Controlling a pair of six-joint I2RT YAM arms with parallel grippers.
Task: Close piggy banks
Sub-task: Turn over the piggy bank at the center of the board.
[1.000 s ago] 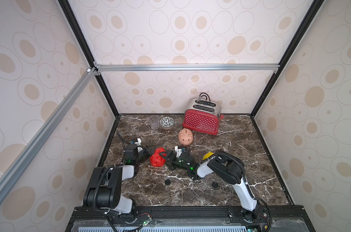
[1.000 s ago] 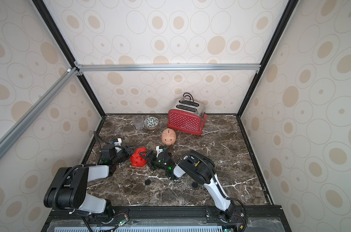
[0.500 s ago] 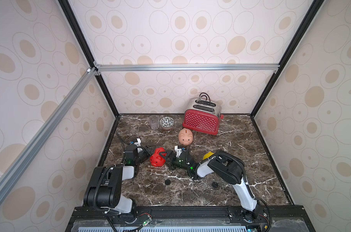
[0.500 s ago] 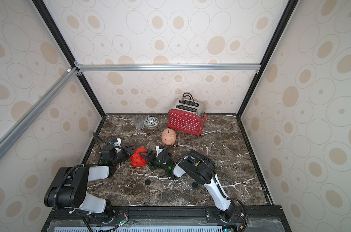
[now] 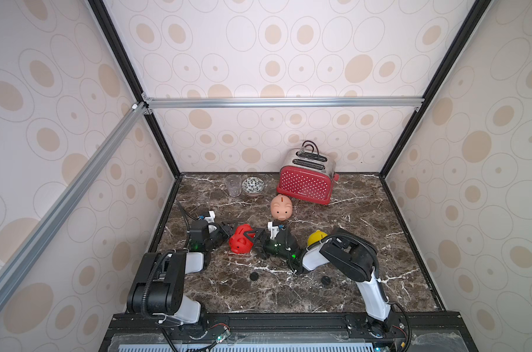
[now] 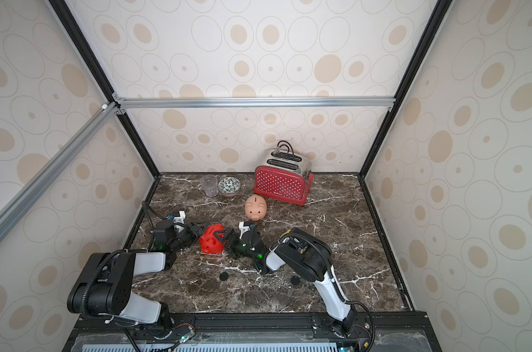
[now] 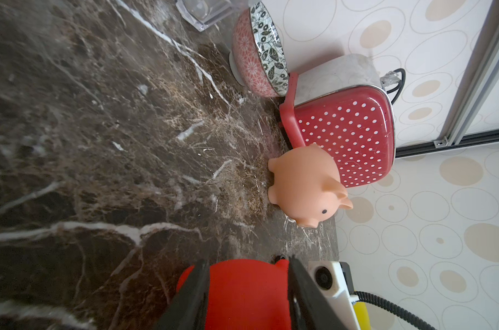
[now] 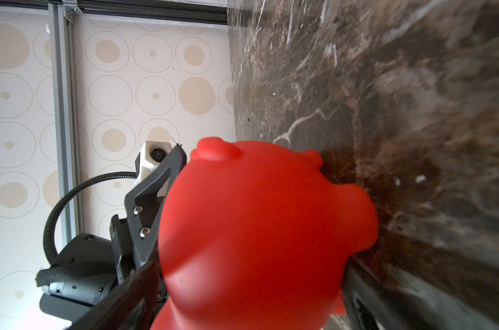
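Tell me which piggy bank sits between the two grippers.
The red piggy bank: left gripper and right gripper flank it. The pale pink one stands free by the toaster; the yellow one is behind the right arm.

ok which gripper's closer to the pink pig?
Right. The right gripper, around the red pig, sits just in front of the pink pig; the left gripper holds the red pig's far side, further off.

Red pig [image 5: 242, 243] — pink pig [image 5: 281, 207] — yellow pig [image 5: 317, 237]
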